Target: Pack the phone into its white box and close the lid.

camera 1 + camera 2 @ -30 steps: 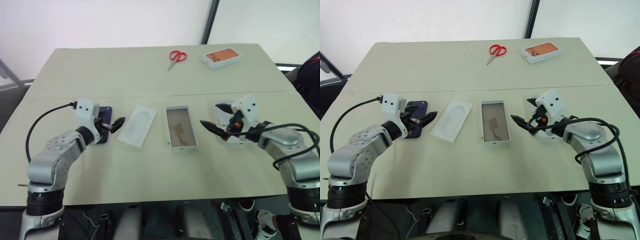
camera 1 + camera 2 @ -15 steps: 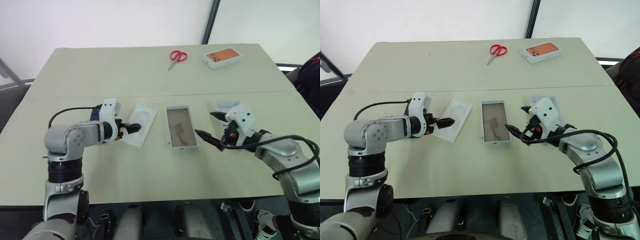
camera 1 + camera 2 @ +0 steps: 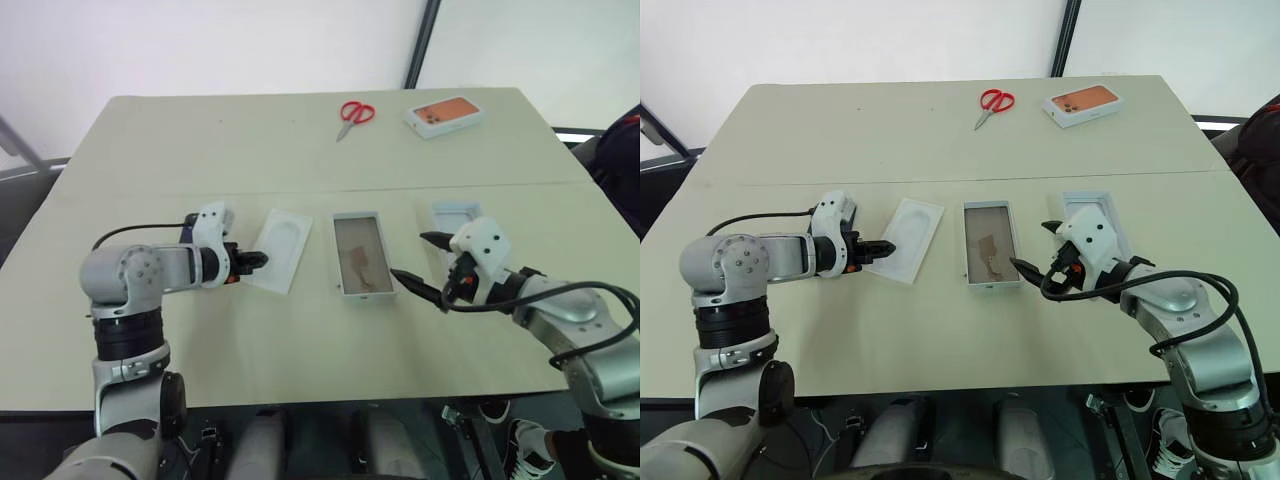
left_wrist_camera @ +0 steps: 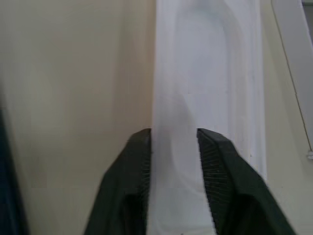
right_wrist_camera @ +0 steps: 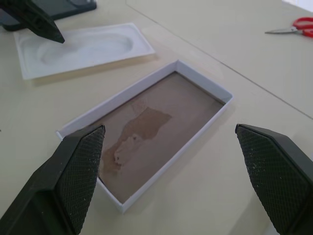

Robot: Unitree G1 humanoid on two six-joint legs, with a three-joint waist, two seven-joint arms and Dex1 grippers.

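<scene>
Where the pale bench [image 3: 250, 150] is followed from its left side, the phone [image 5: 68, 4] is met first: a slim, dark navy slab lying flat, largely hidden behind the left wrist. Just to its right the left hand [image 3: 255, 259] is held low over the near left edge of a flat white card [image 3: 278, 250] with an oval recess. That hand has not gripped the card; whether it is being closed on it or merely set against it cannot be told.

At the middle of the bench the white box [image 3: 334, 255] is laid open side up, a shallow tray with thin walls, its brownish floor showing a paler torn patch. Red-handled scissors [image 3: 353, 113] are seen well beyond it, near the far edge.

Just right of the tray the right hand [image 3: 410, 255] is held above the bench with its fingers [image 5: 78, 171] spread wide, nothing being gripped or touched by it. Behind that hand the lid [image 3: 1087, 205] is set open side up, plain white inside. A white box with an orange phone picture [image 3: 443, 114] is placed far back, right of the scissors.
</scene>
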